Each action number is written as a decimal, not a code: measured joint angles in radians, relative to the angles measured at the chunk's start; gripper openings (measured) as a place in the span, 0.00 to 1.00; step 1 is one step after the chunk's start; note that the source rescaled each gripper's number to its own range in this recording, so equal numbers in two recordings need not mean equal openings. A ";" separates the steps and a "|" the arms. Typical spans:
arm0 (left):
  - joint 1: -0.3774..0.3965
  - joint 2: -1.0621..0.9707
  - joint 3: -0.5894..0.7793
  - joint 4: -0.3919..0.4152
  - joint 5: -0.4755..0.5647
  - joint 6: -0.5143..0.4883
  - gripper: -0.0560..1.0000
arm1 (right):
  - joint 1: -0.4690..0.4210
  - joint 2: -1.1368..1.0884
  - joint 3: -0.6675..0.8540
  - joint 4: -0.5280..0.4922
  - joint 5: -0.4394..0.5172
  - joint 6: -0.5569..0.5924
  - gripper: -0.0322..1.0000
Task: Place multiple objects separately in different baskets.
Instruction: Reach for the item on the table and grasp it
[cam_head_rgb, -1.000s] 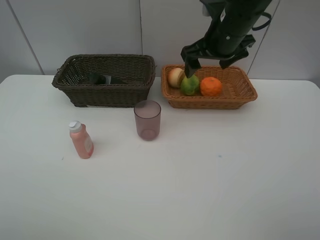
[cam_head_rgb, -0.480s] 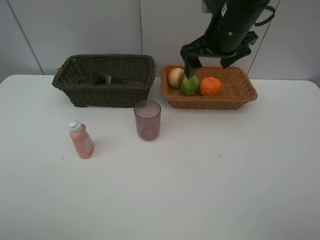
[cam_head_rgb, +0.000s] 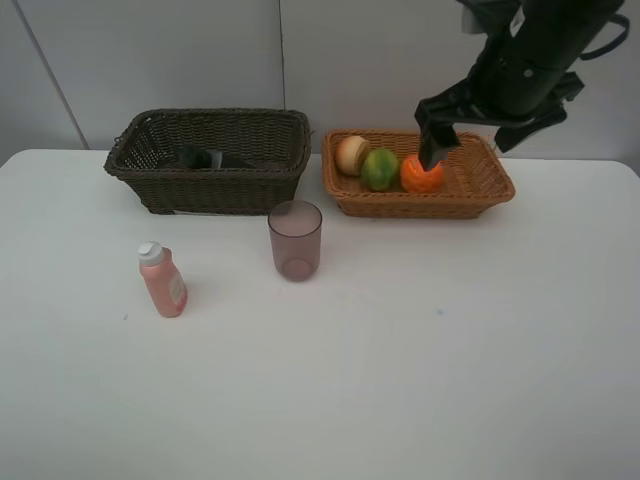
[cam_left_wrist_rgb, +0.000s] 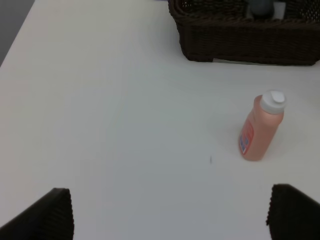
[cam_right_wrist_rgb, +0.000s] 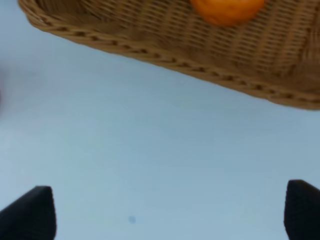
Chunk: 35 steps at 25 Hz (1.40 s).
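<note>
The light orange-tan basket (cam_head_rgb: 482, 190) (cam_right_wrist_rgb: 150, 47) holds the red-yellow fruit (cam_head_rgb: 351, 154), the green mango (cam_head_rgb: 380, 169) and the orange (cam_head_rgb: 422, 175) (cam_right_wrist_rgb: 227, 10). My right gripper (cam_head_rgb: 470, 148) (cam_right_wrist_rgb: 165, 212) hangs open and empty above that basket's right half, one finger in front of the orange. In the dark brown basket (cam_head_rgb: 215, 188) (cam_left_wrist_rgb: 240, 42) lies the dark pump bottle (cam_head_rgb: 200, 157) (cam_left_wrist_rgb: 262, 6). On the table stand the pink white-capped bottle (cam_head_rgb: 163, 281) (cam_left_wrist_rgb: 261, 127) and the purplish cup (cam_head_rgb: 295, 239). The left gripper (cam_left_wrist_rgb: 172, 215) is open, short of the pink bottle.
A white table (cam_head_rgb: 400, 380) carries everything, with a pale wall behind the baskets. The cup stands just in front of the gap between the two baskets. The left arm does not show in the exterior high view.
My right gripper has pulled away from the mango and swung to the right over the light basket, still open. The mango stays in the basket. Nothing else moved.
</note>
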 joint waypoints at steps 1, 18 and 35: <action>0.000 0.000 0.000 0.000 0.000 0.000 1.00 | -0.026 -0.035 0.041 0.000 -0.002 0.000 0.98; 0.000 0.000 0.000 0.000 0.000 0.000 1.00 | -0.211 -1.002 0.492 0.036 0.072 0.023 0.98; 0.000 0.000 0.000 0.000 0.000 0.000 1.00 | -0.211 -1.575 0.684 0.121 0.222 0.000 0.98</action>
